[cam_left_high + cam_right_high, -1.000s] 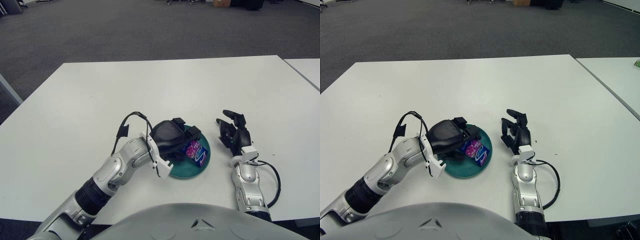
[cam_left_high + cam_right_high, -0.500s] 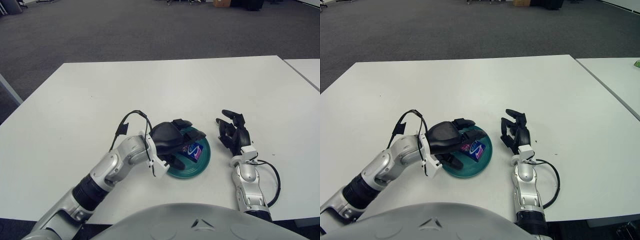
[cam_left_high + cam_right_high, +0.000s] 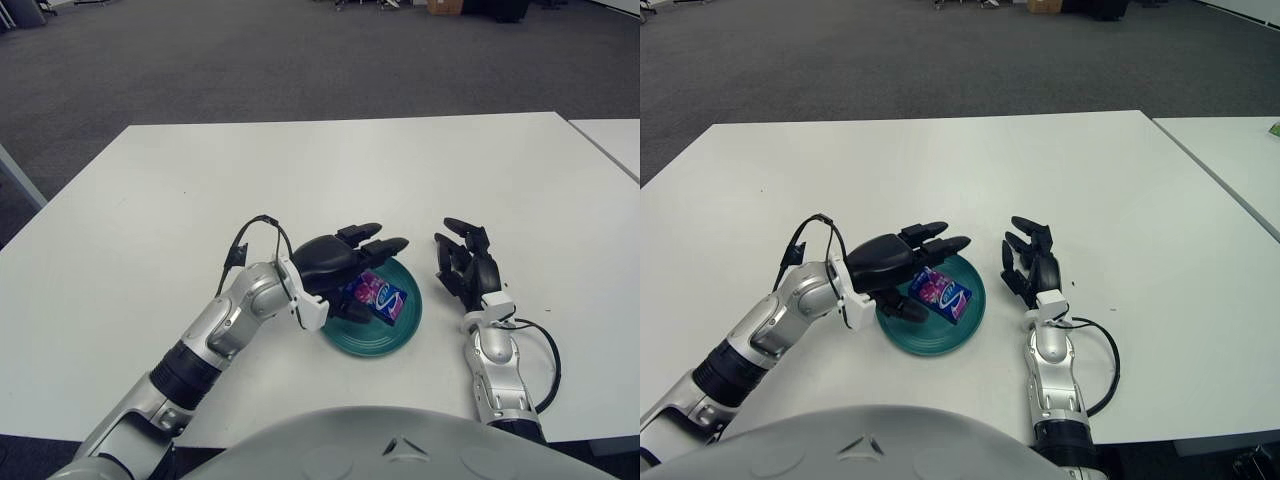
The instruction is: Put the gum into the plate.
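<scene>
Small purple-and-blue foil gum pack [image 3: 941, 291]: lies flat inside round teal plate [image 3: 965, 322], near table's front edge.
Handling, judged: light, thin, slick wrapper, slightly crushable; pinch across short sides.
Left hand [image 3: 335, 262]: fingers spread above plate's left rim, holding nothing.
Right hand [image 3: 1033, 264]: idle right of plate, fingers loosely open.
White table [image 3: 330, 170].
Right eye view shows whole pack; left eye view has its left end behind fingers.

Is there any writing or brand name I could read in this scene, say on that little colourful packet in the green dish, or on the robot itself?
Gum packet lying in the plate: a white logo on blue and purple, too small and blurred to read.
Left hand, fingers spread over the plate: no lettering shows.
Right hand, beside the plate on its right: no lettering shows.
White table: no text.
</scene>
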You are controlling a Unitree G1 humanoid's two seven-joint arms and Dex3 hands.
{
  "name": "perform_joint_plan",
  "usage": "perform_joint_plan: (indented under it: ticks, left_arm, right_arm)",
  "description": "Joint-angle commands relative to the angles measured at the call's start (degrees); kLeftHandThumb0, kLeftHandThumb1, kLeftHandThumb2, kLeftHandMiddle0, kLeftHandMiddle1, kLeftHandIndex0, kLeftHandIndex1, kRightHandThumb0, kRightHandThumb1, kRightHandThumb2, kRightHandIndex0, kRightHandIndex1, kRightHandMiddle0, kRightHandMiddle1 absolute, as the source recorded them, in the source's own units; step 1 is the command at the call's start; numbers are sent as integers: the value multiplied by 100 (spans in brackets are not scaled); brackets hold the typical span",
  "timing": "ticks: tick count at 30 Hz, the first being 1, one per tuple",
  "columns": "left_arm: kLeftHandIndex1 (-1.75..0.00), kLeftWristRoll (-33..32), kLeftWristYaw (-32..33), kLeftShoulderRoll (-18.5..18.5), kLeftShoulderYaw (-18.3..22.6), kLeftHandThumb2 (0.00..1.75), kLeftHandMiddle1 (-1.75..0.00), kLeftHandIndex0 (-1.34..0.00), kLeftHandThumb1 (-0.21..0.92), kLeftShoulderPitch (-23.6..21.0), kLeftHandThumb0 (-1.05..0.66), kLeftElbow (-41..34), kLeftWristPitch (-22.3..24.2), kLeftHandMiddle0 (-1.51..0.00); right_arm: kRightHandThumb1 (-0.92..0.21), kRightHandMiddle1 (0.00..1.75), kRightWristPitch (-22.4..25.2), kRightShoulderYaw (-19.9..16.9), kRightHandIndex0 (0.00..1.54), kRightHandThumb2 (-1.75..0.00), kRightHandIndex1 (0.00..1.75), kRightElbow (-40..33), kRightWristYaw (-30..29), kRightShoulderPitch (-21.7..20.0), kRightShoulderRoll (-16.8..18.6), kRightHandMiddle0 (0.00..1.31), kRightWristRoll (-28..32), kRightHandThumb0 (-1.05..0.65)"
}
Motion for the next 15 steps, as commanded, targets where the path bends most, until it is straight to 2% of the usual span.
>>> perform_joint_plan:
  ticks: [1,8,10,14,15]
  left_arm:
    - [0,-456,-253,-194,317,54,0,0,92,106,-105,-432,877,0]
    - [0,-1001,118,-873,600,65,0,0,92,572,-105,-928,2117,-1]
    - [-1,-1199,407,-1093,787,75,-1,-1,92,693,-105,-861,2184,-3]
    - [-4,-1932,1127,-1811,1199,94,-3,-5,92,1102,-105,-120,1902,-8]
    - [-14,-2055,1232,-1916,1280,101,-2,-3,92,1148,-105,-22,1901,-11]
  right_arm:
    - [-92,99,373,-2,44,-67,31,559,-7,389,101,0,62,-63]
    - [-92,102,389,2,48,-68,33,534,-38,423,111,0,38,-62]
    - [-92,102,389,5,49,-68,34,535,-54,422,114,0,28,-62]
    - [-92,104,370,8,51,-68,37,526,-73,445,123,0,17,-62]
    - [-92,104,370,8,52,-68,39,528,-77,444,125,0,16,-62]
